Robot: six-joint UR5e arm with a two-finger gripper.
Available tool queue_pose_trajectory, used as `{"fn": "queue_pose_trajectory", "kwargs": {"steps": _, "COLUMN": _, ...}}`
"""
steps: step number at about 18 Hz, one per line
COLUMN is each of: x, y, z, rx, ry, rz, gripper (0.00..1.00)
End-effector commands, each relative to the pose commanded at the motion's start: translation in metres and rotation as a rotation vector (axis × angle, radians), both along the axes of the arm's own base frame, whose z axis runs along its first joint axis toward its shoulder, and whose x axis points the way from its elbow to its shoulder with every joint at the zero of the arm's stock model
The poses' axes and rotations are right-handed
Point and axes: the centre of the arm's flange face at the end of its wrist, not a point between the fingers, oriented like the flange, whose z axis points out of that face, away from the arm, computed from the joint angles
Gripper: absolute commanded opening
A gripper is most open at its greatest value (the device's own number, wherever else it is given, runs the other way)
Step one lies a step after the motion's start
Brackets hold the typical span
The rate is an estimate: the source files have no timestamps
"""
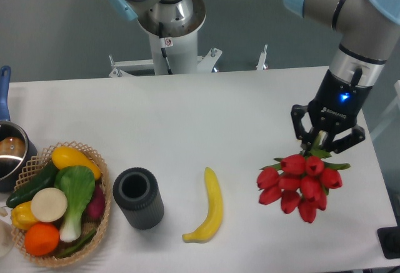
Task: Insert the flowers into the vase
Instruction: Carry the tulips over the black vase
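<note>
The flowers (297, 185), a bunch of red tulip buds with short green stems, hang above the right part of the table, buds pointing down. My gripper (321, 146) is shut on the green stems at the top of the bunch. The vase (138, 197), a short dark grey cylinder with a ribbed rim and a round hollow centre, stands upright at the front left of the table. It is far to the left of the flowers.
A yellow banana (209, 207) lies between the vase and the flowers. A wicker basket (105, 200) of vegetables stands left of the vase. A pot (9, 151) with a blue handle sits at the left edge. The robot base (165, 17) rises behind the table.
</note>
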Motion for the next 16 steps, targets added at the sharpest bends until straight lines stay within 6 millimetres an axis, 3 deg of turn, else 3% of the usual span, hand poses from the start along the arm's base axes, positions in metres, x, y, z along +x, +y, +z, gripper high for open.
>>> {"fn": "queue_pose_trajectory", "kwargs": {"steps": 5, "x": 0.020, "y": 0.015, "z": 0.003, "rx": 0.206, "ry": -0.065, "rz": -0.032, "gripper": 0.00}}
{"fn": "queue_pose_trajectory", "kwargs": {"steps": 7, "x": 0.037, "y": 0.028, "z": -0.007, "rx": 0.244, "ry": -0.079, "rz": -0.068, "gripper": 0.00}}
{"fn": "queue_pose_trajectory", "kwargs": {"steps": 11, "x": 0.079, "y": 0.041, "z": -0.005, "rx": 0.379, "ry": -0.161, "rz": -0.148, "gripper": 0.00}}
{"fn": "queue_pose_trajectory", "kwargs": {"steps": 16, "x": 0.094, "y": 0.042, "z": -0.003, "rx": 0.613, "ry": -0.285, "rz": -0.221, "gripper": 0.03}}
